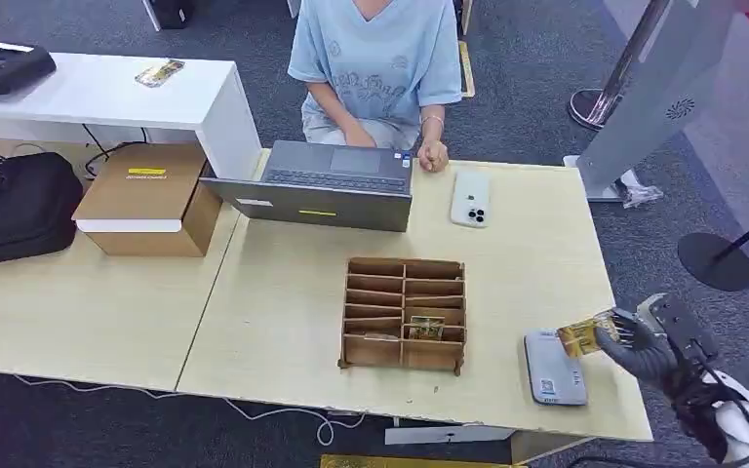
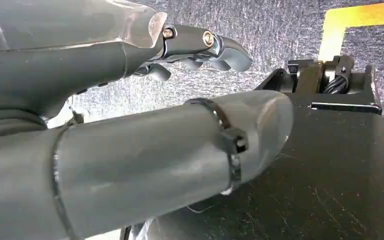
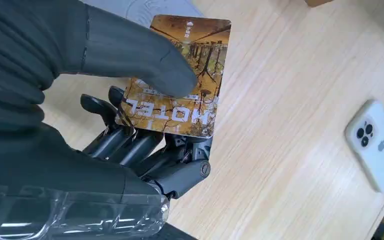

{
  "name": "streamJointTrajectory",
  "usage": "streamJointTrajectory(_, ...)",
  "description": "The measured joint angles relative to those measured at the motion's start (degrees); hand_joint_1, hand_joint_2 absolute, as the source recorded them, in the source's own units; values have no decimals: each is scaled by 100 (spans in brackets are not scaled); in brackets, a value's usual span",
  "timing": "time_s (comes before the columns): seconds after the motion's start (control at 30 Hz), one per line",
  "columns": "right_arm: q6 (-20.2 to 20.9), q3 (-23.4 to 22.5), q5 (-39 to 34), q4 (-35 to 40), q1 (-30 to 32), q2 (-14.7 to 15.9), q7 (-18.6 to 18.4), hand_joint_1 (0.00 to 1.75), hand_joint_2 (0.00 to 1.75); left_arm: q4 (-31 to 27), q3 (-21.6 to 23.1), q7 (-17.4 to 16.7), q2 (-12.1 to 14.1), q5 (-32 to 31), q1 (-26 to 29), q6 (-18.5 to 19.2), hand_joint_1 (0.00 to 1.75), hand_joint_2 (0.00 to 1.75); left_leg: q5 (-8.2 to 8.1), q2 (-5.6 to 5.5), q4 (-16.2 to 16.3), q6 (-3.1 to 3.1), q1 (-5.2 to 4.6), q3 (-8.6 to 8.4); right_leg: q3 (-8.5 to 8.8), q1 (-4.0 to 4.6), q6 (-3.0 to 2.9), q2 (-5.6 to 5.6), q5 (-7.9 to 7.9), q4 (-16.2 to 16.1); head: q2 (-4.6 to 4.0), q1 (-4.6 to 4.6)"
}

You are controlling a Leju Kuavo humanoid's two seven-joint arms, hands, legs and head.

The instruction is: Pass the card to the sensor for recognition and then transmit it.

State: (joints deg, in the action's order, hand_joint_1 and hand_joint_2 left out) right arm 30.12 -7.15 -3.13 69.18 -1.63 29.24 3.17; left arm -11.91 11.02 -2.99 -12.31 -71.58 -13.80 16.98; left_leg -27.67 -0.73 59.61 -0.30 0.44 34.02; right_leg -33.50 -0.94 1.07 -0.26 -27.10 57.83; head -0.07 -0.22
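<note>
My right hand (image 1: 644, 341) is at the table's near right edge and pinches a golden hotel card (image 1: 585, 336) between thumb and fingers. The card hovers by the far right corner of the flat grey sensor (image 1: 554, 369); whether it touches the sensor I cannot tell. In the right wrist view the thumb presses on the card's printed face (image 3: 190, 65), the fingers (image 3: 145, 145) support it from behind, and the sensor's pale surface (image 3: 145, 10) lies just past it. My left hand (image 2: 200, 47) hangs over dark carpet, fingers loosely apart, holding nothing.
A wooden slotted card rack (image 1: 405, 314) with one card (image 1: 425, 327) in it stands mid-table. Across the table a person (image 1: 375, 68) sits behind a laptop (image 1: 322, 185), with a white phone (image 1: 470, 199) beside it. A cardboard box (image 1: 146, 200) and black bag (image 1: 15, 205) lie left.
</note>
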Motion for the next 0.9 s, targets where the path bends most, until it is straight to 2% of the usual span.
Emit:
streamJointTrajectory(0.27, -9, 63, 92, -159, -78, -74, 11, 175, 175, 0, 2, -5, -2, -2, 0, -4, 0, 0, 0, 0, 0, 0, 0, 1, 0, 0, 0, 0, 0, 0, 0, 0)
streamJointTrajectory(0.6, -140, 273, 351, -509, -479, -315, 28, 175, 175, 0, 4, -17, 0, 87, -34, 55, 0, 0, 1, 1, 0, 0, 0, 0, 0, 0, 0, 1, 0, 1, 0, -2)
streamJointTrajectory(0.9, -90, 420, 496, -896, -819, -444, 120, 175, 175, 0, 4, -50, 2, 101, -38, 13, 0, 0, 1, 0, 0, 0, 0, 1, 0, 0, 0, 1, 0, 1, 0, 0)
